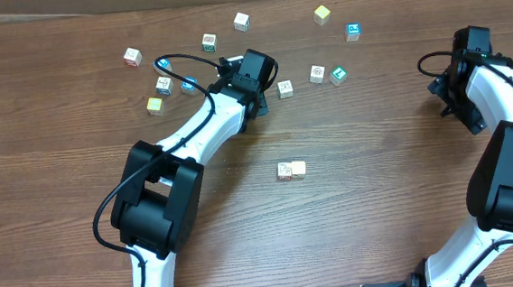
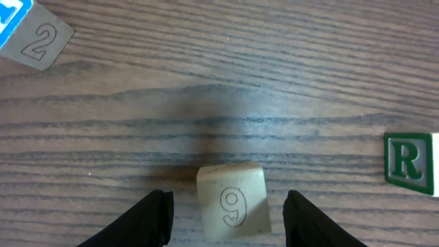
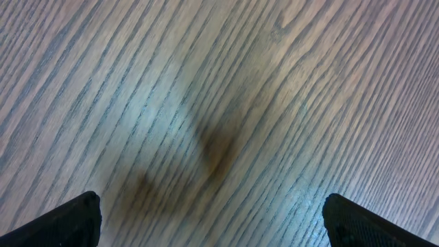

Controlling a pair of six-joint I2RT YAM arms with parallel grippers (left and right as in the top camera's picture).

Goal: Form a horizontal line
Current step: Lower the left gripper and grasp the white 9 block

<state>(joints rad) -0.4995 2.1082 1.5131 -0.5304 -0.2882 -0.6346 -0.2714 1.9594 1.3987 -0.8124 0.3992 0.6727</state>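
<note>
Well, the row point(image 1: 292, 170) that must grow into the horizontal line is only two pale cubes for now, touching side by side near the middle of the table point(image 1: 379, 207), and I use it as my reference. Far up and to the left of the row lie several loose cubes, among them a white cube point(image 1: 132, 56) and a yellowish cube point(image 1: 154, 105). Nearer, up and a little left of the row, the left gripper point(image 2: 226, 206) hangs low with its fingers apart. A tan cube with a 9 point(image 2: 233, 204) stands between them, not yet pinched, and the left wrist view shows a gap on each side. I judge that the step in hand is to pick up this cube. To do it well, the fingers should go down until they straddle the middle of the cube and then close squarely on two flat faces, because the cube looks slightly turned. They should also keep off the green R cube point(image 2: 409, 163) beside it. Afterwards the cube should be set touching one end of the row, in the same straight line, without pushing the two cubes. Up and to the right of the row lie more cubes, such as a teal cube point(image 1: 338, 74) and a blue cube point(image 1: 353, 31). Far right of the row, the right gripper point(image 3: 209, 206) is spread wide over bare wood and holds nothing. No container is in view.
</note>
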